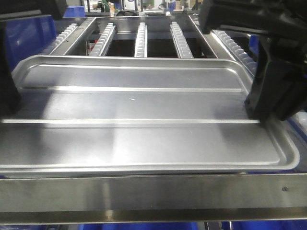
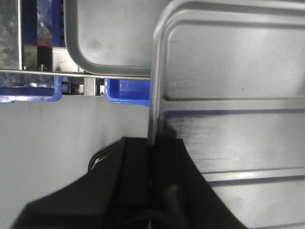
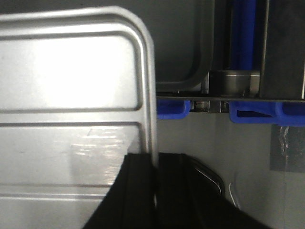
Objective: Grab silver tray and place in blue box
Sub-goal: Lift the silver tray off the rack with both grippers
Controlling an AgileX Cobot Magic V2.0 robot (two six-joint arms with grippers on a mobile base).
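"Gripping evenly?"
"Yes. The left gripper and the right gripper each pinch a side rim of the silver tray, which lies just behind the steel rail."
"Next?"
"Raise both ends level, clear the rail, then head for the blue plastic below it."

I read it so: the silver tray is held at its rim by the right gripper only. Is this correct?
Not quite. The silver tray is held at its rim by both grippers, not by the right one only. The left wrist view shows the left gripper closed on one short edge, and the right wrist view shows the right gripper closed on the opposite edge.
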